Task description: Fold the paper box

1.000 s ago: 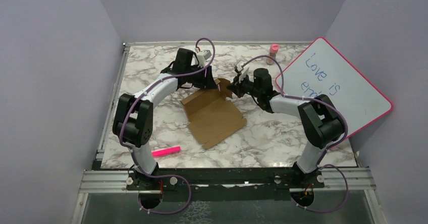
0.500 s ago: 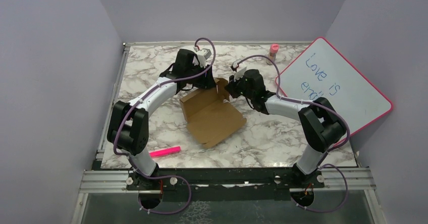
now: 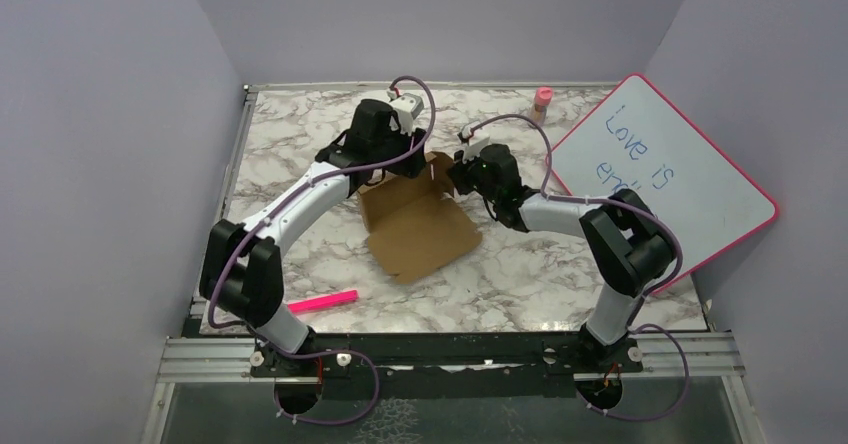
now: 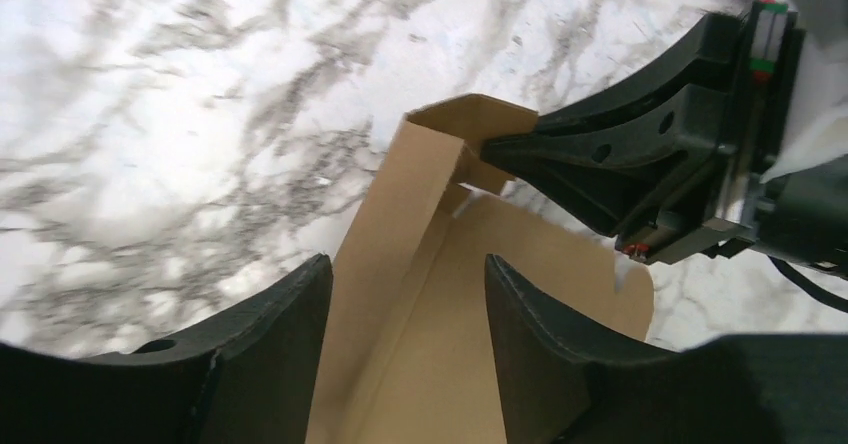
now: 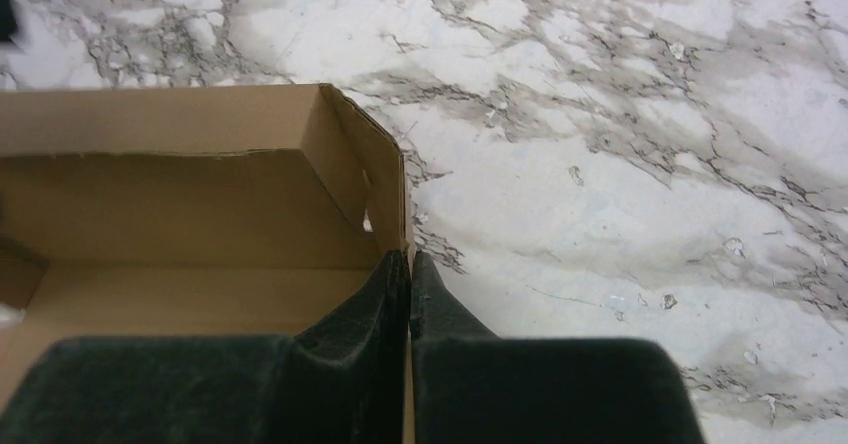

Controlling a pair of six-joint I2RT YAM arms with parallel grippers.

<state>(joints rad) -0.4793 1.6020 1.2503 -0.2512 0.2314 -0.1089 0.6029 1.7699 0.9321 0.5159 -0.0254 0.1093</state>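
The brown paper box [image 3: 420,229] lies partly folded in the middle of the marble table, its back wall and right side flap raised. My right gripper [image 3: 452,176] is shut on the upright right side flap [image 5: 385,189], one finger on each face. My left gripper [image 3: 405,167] is open above the box's back wall [image 4: 400,214], its fingers [image 4: 285,309] astride the wall without gripping it. The right gripper's black fingers [image 4: 640,144] show at the box corner in the left wrist view.
A pink-framed whiteboard [image 3: 665,179] leans at the right wall. A pink marker [image 3: 322,301] lies near the front left. A small pink bottle [image 3: 543,97] stands at the back right. Walls enclose the table on three sides.
Both arms have shifted slightly; the box has slid a little to the left and back, and its right side flap stands more upright in the right gripper.
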